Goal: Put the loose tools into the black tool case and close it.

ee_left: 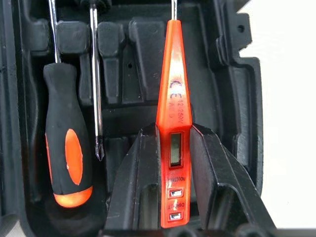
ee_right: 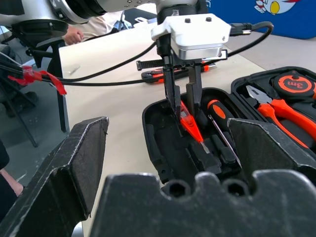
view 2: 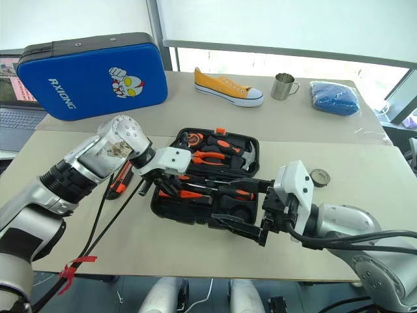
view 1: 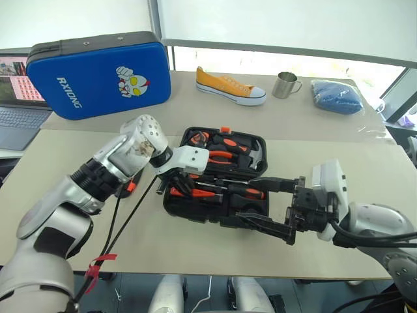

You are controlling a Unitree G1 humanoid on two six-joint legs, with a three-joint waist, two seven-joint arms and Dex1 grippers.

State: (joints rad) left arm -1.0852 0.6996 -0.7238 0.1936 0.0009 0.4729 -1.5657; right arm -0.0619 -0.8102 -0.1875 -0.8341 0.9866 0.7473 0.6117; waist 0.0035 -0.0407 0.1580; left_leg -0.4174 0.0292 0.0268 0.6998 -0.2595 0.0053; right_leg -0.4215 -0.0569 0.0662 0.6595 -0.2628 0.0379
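Observation:
The black tool case (view 1: 195, 215) lies open on the table. My left gripper (view 1: 174, 184) points down into its front half, shut on the slim orange tester pen (ee_left: 173, 113), whose tip hangs over the recesses. In the right wrist view the tester pen (ee_right: 190, 123) sits just above the case floor. An orange-and-black screwdriver (ee_left: 66, 163) lies in a recess beside it, with a second shaft (ee_left: 96, 98) next to it. The utility knife (view 2: 119, 182) lies on the table left of the case. A small dark tape roll (view 2: 319, 177) rests right of the case. My right gripper (view 2: 242, 207) stands open at the case's front right corner.
Pliers (view 1: 221, 155), a hammer and a tape measure (ee_right: 295, 84) fill the case's back half. A blue RXIONG case (view 1: 98, 75), yellow shoe (view 1: 229, 86), metal mug (view 1: 285, 85) and blue cloth (view 1: 337, 96) stand at the back. A laptop (view 1: 16, 117) is far left. A person's hand (ee_right: 74, 34) rests beyond the table.

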